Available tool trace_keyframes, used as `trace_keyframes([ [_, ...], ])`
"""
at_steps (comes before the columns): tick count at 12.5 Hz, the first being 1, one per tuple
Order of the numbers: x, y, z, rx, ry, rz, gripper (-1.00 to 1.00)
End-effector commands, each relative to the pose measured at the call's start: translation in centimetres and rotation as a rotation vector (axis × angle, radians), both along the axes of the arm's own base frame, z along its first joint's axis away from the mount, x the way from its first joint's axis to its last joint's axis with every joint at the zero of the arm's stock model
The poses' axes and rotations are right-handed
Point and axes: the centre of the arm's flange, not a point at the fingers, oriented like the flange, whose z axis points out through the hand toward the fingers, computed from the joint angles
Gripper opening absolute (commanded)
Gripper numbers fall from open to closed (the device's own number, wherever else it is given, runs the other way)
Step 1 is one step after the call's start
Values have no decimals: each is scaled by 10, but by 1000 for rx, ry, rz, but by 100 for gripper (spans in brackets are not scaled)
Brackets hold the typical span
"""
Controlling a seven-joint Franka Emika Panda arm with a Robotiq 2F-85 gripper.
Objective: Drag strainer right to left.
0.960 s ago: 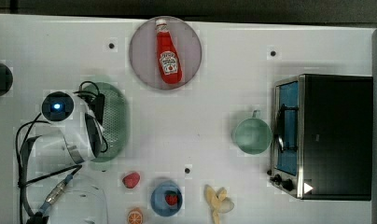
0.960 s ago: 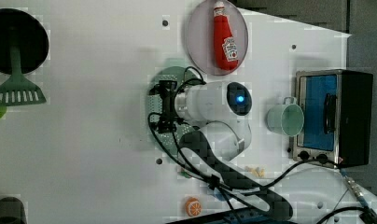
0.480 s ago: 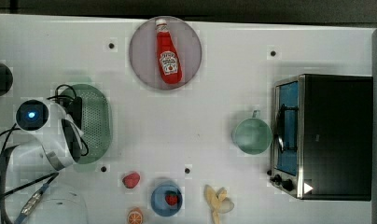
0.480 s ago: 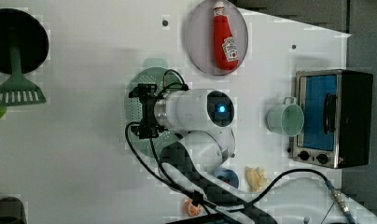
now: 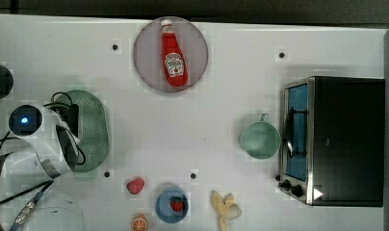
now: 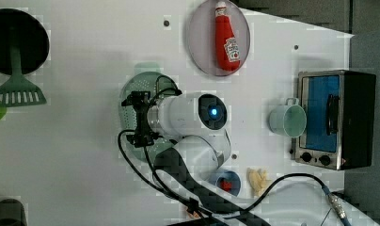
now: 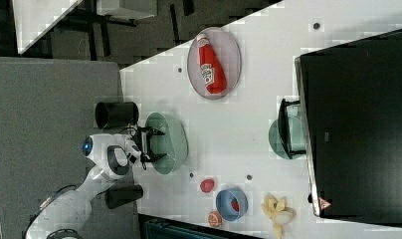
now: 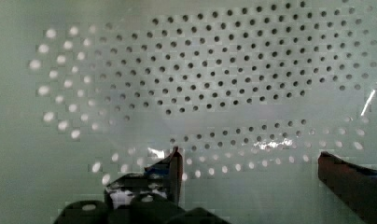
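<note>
Fingers (image 8: 175, 170) of the Franka arm stand spread wide inside the strainer (image 5: 89, 130), grasping nothing, their dark tips close over its perforated floor in the wrist view; whether they press on the plastic cannot be told. Seen from above, the pale mint-green oval bowl lies at the top view's far left, partly under the arm's white wrist (image 5: 43, 139), just beside a dark cup (image 5: 0, 82) at the bench (image 5: 221, 96) edge. The step in hand looks like the drag itself, fingers hooked within the bowl rather than clamped on its rim, and the job appears well along, since the strainer lies far from the mug (image 5: 260, 139) and the toaster oven (image 5: 332, 139) on the opposite side. Any further pull calls for steady downward contact against the inner wall and a level sweep, with care not to tip the light bowl or shove it into the dark cup; otherwise a straight lift clear would finish it. Nearer the middle lie a strawberry (image 5: 135, 185), a blue bowl (image 5: 171, 204), an orange slice (image 5: 139, 223) and a banana (image 5: 225, 207). Farther off, a ketchup bottle (image 5: 173, 55) rests on a grey plate (image 5: 149, 62).
</note>
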Motion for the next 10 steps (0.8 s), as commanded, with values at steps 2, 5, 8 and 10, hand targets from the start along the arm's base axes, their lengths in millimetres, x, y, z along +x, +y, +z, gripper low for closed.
trace_keyframes([
  [2, 19, -10, 55, -33, -109, 148, 100],
  [5, 56, -70, 139, -64, -161, 272, 100],
  [8, 86, -167, 239, -79, -195, 421, 100],
  [10, 93, -248, 298, -82, -210, 490, 100],
])
